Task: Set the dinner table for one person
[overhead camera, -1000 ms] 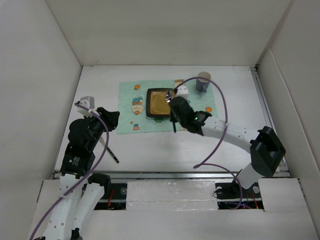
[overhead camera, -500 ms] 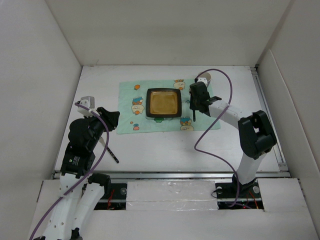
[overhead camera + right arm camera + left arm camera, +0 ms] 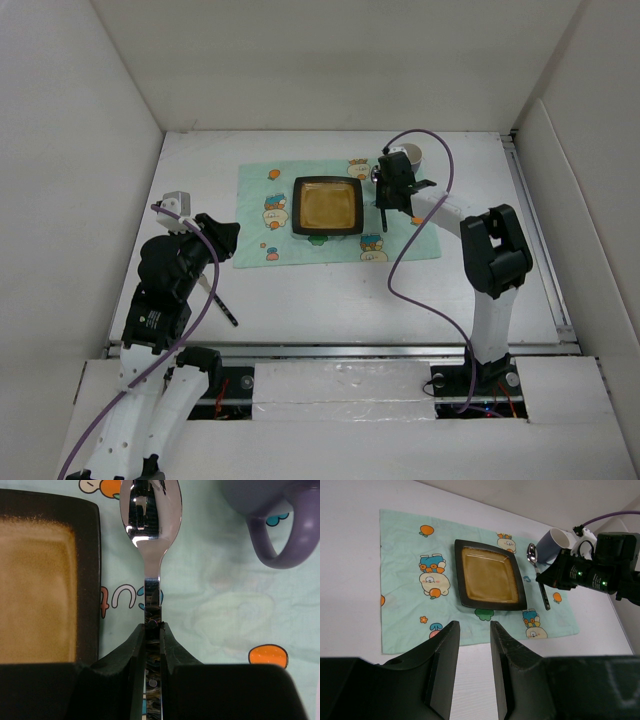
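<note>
The dinner table (image 3: 300, 300) is the white worktop. A mint-green cartoon placemat (image 3: 262, 215) lies on it with a square dark plate (image 3: 326, 206) in its middle. My right gripper (image 3: 383, 200) is shut on the dark handle of a spoon (image 3: 150, 510), held low over the mat between the plate's right edge (image 3: 40, 580) and a purple mug (image 3: 272, 510). The spoon's bowl points to the far side. My left gripper (image 3: 474, 630) is open and empty, above the table by the mat's left edge. The left wrist view shows the spoon (image 3: 539, 575).
A thin dark utensil (image 3: 220, 302) lies on the table near the front left, beside my left arm. The mug (image 3: 410, 155) stands at the mat's far right corner. White walls enclose the table on the left, the back and the right.
My right gripper has carried the spoon from the plate's near right corner to the far right, beside the plate's right edge by the mug. The left arm has not moved.
</note>
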